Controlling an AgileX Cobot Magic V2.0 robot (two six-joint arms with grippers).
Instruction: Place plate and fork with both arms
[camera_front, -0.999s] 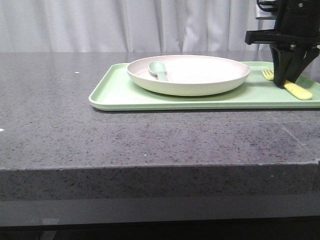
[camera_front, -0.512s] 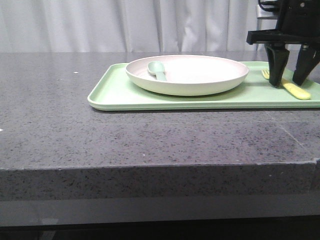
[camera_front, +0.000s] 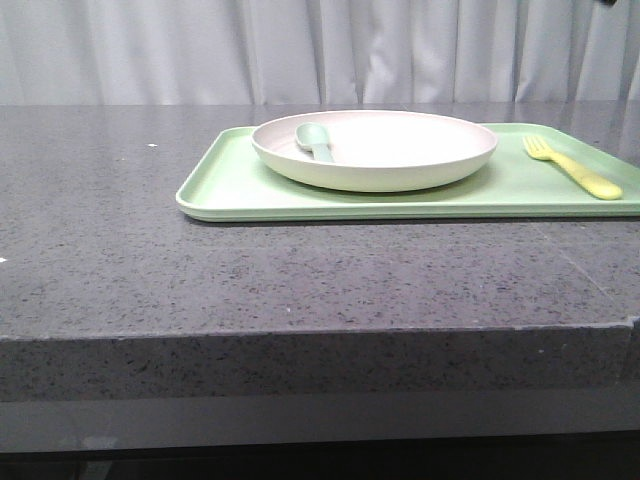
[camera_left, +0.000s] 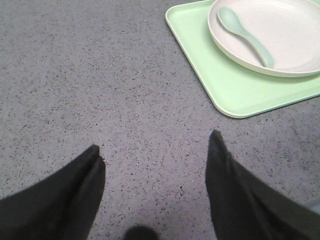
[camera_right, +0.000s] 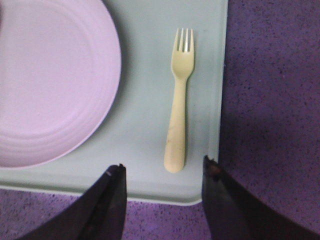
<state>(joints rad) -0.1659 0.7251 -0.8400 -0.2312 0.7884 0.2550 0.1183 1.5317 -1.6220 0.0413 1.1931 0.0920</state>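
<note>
The off-white round plate (camera_front: 375, 148) rests on a light-green tray (camera_front: 230, 185), and a grey-green spoon (camera_front: 318, 141) lies in it. The small yellow fork (camera_front: 572, 167) lies flat on the tray to the right of the plate (camera_right: 45, 85). My right gripper (camera_right: 164, 166) is open above the tray's near edge, with the fork (camera_right: 179, 102) handle just beyond its fingertips and nothing held. My left gripper (camera_left: 155, 145) is open over bare countertop, apart from the tray's corner (camera_left: 220, 85) and the plate (camera_left: 280, 35). Neither gripper shows in the front view.
The tray sits on a dark speckled stone countertop (camera_front: 150, 260) whose front edge runs across the front view. Pale curtains (camera_front: 200, 50) hang behind. A sliver of black arm (camera_front: 608, 3) shows at the top right corner.
The right gripper opened, let go of the fork and rose out of the front view. The fork now lies free on the tray.
</note>
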